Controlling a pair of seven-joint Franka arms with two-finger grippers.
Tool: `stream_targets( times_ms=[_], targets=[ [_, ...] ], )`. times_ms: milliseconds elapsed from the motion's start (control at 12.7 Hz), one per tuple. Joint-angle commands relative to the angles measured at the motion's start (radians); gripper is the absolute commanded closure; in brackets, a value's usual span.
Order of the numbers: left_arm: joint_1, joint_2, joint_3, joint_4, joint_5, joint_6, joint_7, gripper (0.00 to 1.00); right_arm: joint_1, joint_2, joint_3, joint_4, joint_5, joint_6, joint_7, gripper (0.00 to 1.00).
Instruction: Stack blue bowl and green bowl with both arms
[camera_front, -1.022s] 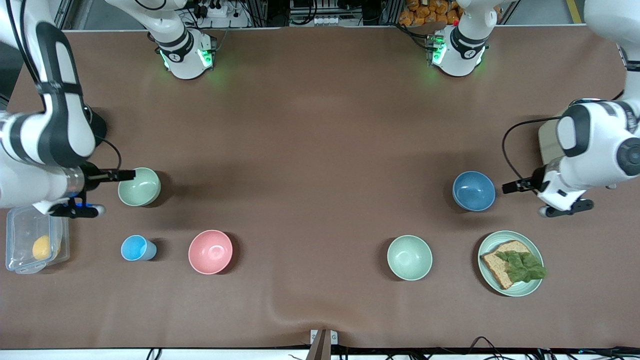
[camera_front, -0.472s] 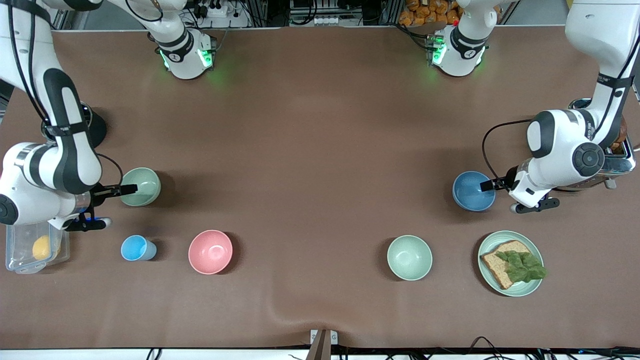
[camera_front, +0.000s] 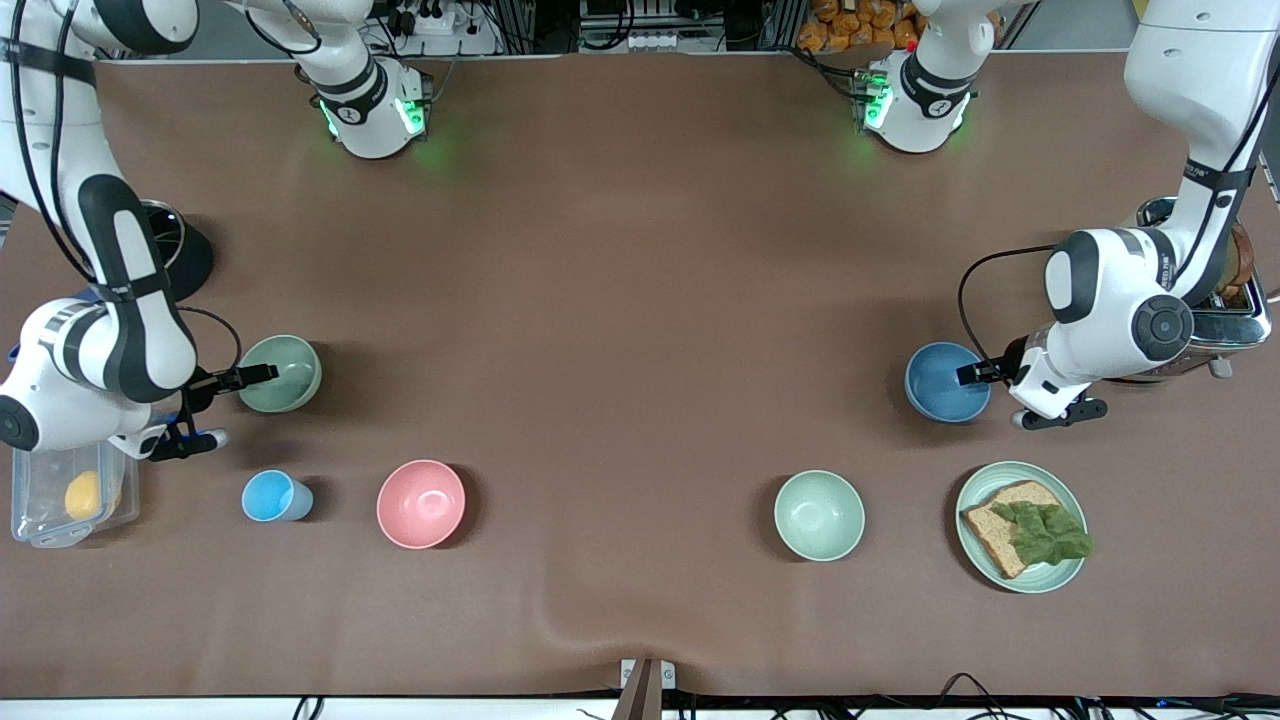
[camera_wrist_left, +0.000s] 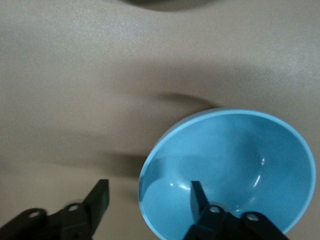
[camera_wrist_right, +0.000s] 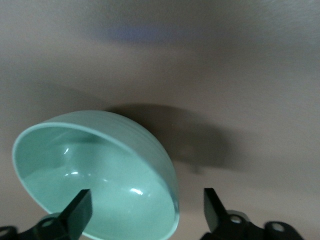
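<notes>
- Left hand (camera_wrist_left: 145, 200) wide, straddling blue bowl (camera_front: 946, 381) rim, left arm's bench end.
- Right hand (camera_wrist_right: 145, 207) wide, straddling green bowl (camera_front: 282, 373) rim, right arm's end.
- Risk: thin rim pinch may tilt or slip either bowl on lifting.

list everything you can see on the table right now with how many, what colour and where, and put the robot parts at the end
blue bowl: 1, medium blue, toward the left arm's end
green bowl: 1, sage green, toward the right arm's end
mint bowl: 1, pale mint, nearer the camera than the blue bowl
pink bowl: 1, pink, nearer the camera than the green bowl
cup: 1, light blue, beside the pink bowl
plate: 1, mint, beside the mint bowl, carrying bread with a green leaf
box: 1, clear, at the right arm's end, yellow item inside
toaster: 1, silver, at the left arm's end
left claw: 1, black, open, straddling the blue bowl's rim
right claw: 1, black, open, straddling the green bowl's rim
</notes>
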Motion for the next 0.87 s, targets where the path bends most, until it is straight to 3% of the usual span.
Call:
stream_targets(
  times_ms=[0, 315, 787],
  targets=[
    [0.001, 0.003, -0.001, -0.005, -0.011, 0.017, -0.015, 0.59, -0.021, 0.005, 0.015, -0.002, 0.030, 0.004, -0.031, 0.97],
    [-0.002, 0.007, -0.001, 0.003, -0.011, 0.017, -0.030, 1.00, -0.025, 0.014, 0.016, -0.001, 0.032, 0.006, -0.033, 1.00],
    [0.001, -0.029, -0.004, 0.017, -0.009, 0.011, -0.030, 1.00, 0.008, -0.017, 0.045, 0.008, 0.073, -0.034, -0.016, 1.00]
  ],
)
